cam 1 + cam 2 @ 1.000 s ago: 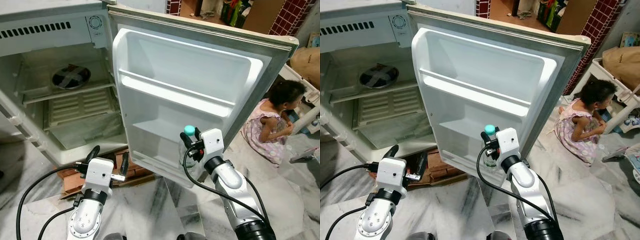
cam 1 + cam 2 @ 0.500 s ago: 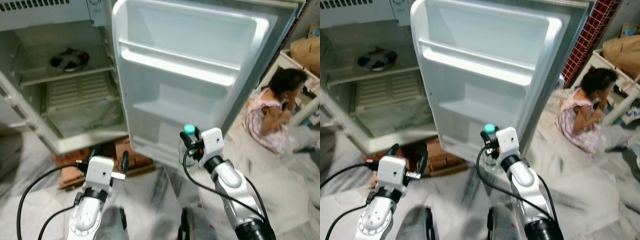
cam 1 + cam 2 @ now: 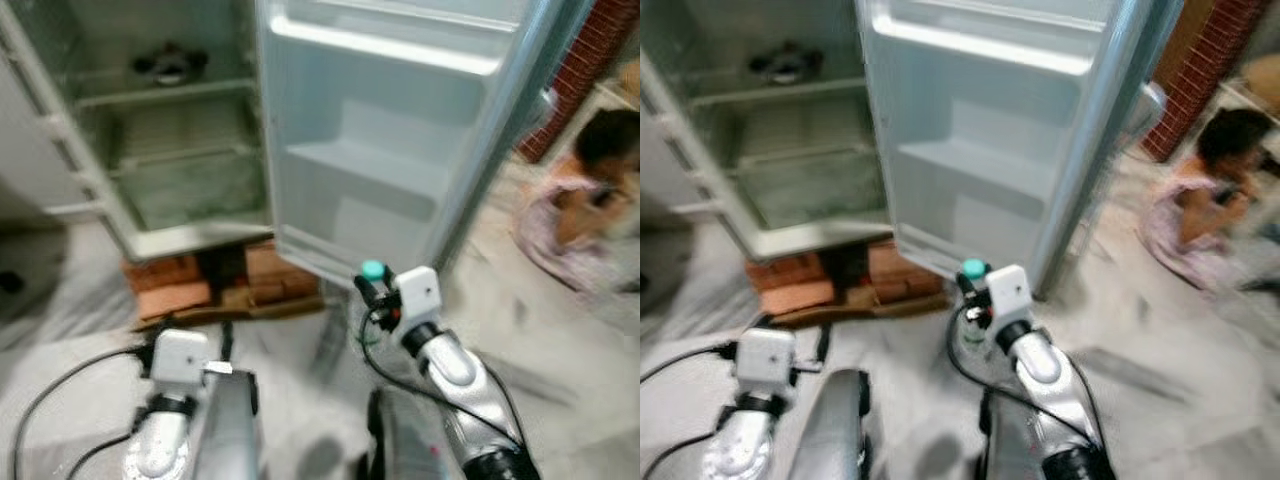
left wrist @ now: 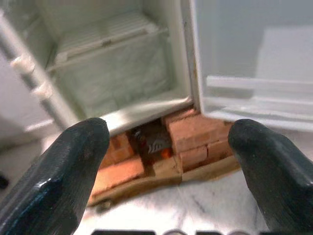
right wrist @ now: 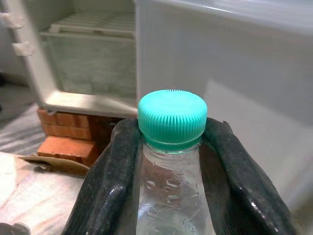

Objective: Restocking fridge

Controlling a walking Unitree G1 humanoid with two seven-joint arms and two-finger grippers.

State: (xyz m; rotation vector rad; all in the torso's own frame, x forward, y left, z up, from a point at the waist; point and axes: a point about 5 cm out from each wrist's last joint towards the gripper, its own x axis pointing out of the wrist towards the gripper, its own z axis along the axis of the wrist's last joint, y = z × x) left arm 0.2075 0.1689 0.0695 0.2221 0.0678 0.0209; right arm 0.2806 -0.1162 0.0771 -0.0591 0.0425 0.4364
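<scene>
The right end effector (image 3: 377, 290) has its two black fingers (image 5: 110, 181) closed on the neck of one clear bottle (image 5: 168, 196) with a teal cap (image 5: 171, 116), held upright. Just ahead of it and higher stands the open fridge door (image 3: 400, 150) with its bare shelves (image 3: 365, 165); ahead of it toward the left is the fridge cavity (image 3: 170, 150), raised on bricks (image 4: 188, 139). The left end effector (image 4: 166, 161) is spread wide and holds nothing, facing those bricks. The head views are blurred, so aim may be off: the bottle could knock the door's lower edge, or slip, since only the neck is gripped. A person (image 3: 1205, 195) sits on the floor beyond the door, on the right. I count one bottle, one fridge, one person.
</scene>
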